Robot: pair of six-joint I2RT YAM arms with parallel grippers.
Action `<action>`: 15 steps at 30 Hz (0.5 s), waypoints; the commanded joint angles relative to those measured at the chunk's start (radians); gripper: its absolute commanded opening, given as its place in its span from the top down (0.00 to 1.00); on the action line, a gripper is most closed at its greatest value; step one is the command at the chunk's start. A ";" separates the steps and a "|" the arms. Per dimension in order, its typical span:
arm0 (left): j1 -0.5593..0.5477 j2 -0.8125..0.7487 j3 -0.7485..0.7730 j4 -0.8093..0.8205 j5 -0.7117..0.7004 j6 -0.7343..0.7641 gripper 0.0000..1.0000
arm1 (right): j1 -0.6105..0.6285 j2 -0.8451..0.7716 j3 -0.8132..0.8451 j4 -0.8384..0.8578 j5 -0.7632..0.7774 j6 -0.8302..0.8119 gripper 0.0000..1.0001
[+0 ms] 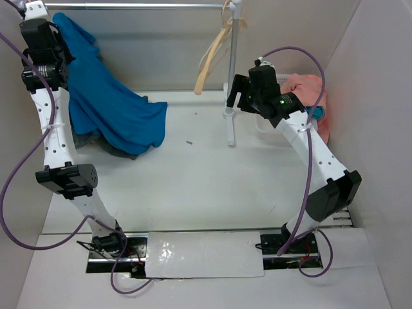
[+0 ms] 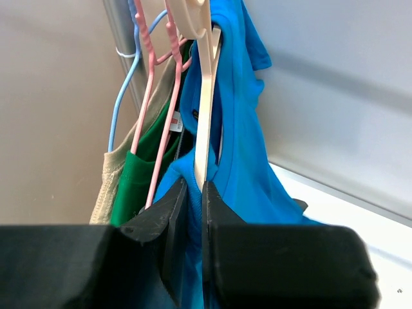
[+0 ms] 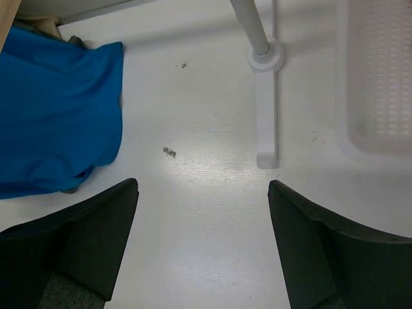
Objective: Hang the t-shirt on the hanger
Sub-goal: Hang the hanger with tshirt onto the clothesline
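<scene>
At the far-left corner of the counter [image 1: 206, 187], the left gripper [image 2: 195, 187] is raised to the rail [image 1: 141, 6]. Its fingers are drawn narrow and clamped on one arm of the hanger [image 2: 205, 109], which looks pale in the left wrist view. The t-shirt [image 1: 112, 106] is carried on that hanger. From the rail it is draped down so that its lower part is spread on the counter near the far-left corner. Its hem is laid over a dark grey cloth [image 1: 119, 151].

Just beside the hanger, on its left in the wrist view, two pink hangers [image 2: 154, 109] and a blue wire hanger [image 2: 122, 96] are hung. A green garment [image 2: 135, 177] and a beige garment [image 2: 106, 190] are seen beneath them.

Near the middle of the far edge a white stand [image 1: 231, 96] is set on the counter. A spare tan hanger [image 1: 207, 67] is hung from its top, well apart from the t-shirt.

Just right of the stand, the right gripper [image 3: 203, 187] is held above the counter. Its fingers are spread wide and nothing is gripped between them.

At the far-right corner a white perforated basket [image 3: 380, 84] is placed. A salmon-pink cloth [image 1: 306, 90] is heaped in it and rises above its rim. In the right wrist view only the perforated floor at the basket's near end is seen.
</scene>
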 commanded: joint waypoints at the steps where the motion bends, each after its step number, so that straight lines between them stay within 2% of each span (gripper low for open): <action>1: 0.011 0.012 0.035 0.044 0.042 0.016 1.00 | -0.007 0.003 0.039 0.001 -0.004 0.006 0.11; 9: -0.008 0.053 0.074 0.084 0.061 0.025 1.00 | -0.007 0.003 0.029 0.001 -0.013 0.006 0.11; 15: -0.008 0.067 0.043 0.063 0.061 0.016 1.00 | -0.007 0.003 0.020 0.001 -0.013 0.015 0.11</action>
